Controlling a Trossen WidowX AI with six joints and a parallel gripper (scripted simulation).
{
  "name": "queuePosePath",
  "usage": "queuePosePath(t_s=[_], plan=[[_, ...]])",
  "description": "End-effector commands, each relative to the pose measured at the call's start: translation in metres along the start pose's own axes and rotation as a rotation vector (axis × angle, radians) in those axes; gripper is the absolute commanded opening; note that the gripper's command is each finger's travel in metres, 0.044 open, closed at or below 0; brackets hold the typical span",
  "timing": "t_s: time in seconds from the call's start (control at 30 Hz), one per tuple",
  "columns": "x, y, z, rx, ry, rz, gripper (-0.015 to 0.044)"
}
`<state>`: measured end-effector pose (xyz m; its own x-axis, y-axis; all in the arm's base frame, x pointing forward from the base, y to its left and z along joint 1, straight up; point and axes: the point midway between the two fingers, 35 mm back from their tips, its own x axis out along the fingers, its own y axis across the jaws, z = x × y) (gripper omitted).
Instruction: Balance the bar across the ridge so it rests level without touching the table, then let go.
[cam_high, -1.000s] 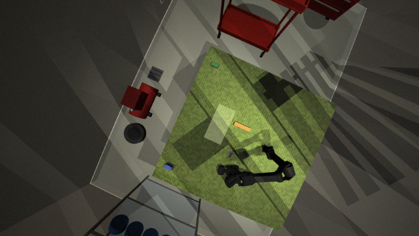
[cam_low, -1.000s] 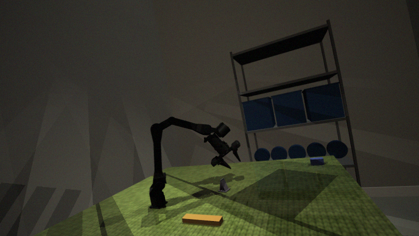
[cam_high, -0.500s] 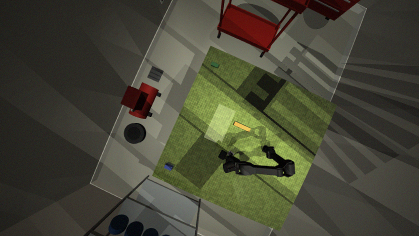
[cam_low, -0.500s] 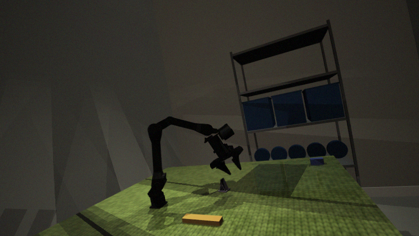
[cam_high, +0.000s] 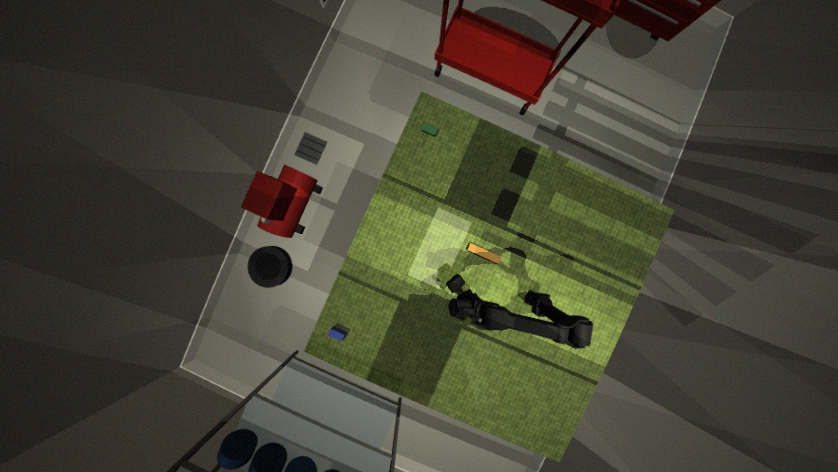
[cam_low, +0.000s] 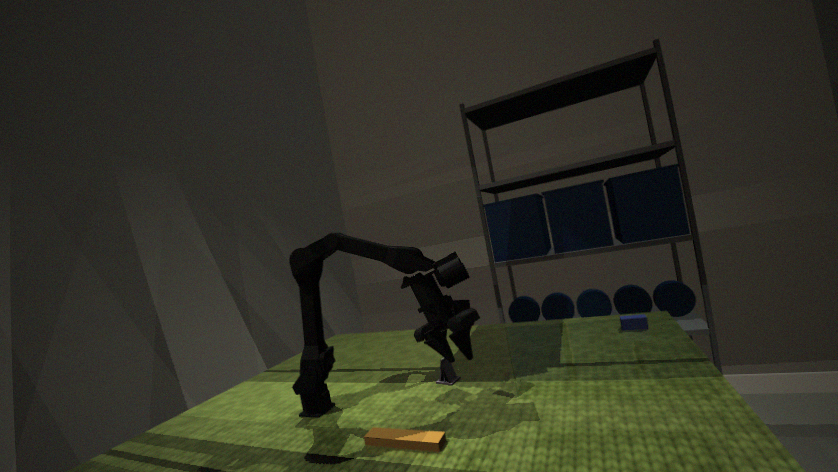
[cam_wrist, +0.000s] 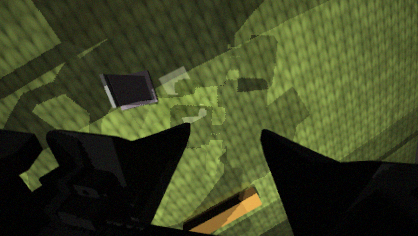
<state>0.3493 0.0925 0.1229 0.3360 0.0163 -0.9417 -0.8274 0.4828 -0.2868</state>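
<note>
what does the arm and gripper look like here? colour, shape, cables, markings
The arm is matte black all over: slim boxy links, rounded joint housings and a chunkier base block. A short black cylinder sticks out at the wrist. The gripper is black too, and its two fingers taper to pointed, wedge-shaped tips. No cables, labels or markings show, though the dim light hides fine detail.
</note>
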Motion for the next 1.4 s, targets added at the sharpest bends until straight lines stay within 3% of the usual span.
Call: queuePosePath(t_s=[0.0, 1.37], plan=[[-0.001, -0.009, -0.023, 0.112, 0.032, 0.020, 0.0315], [-0.027, -0.020, -0.204, 1.059, 0.300, 0.146, 0.0315]])
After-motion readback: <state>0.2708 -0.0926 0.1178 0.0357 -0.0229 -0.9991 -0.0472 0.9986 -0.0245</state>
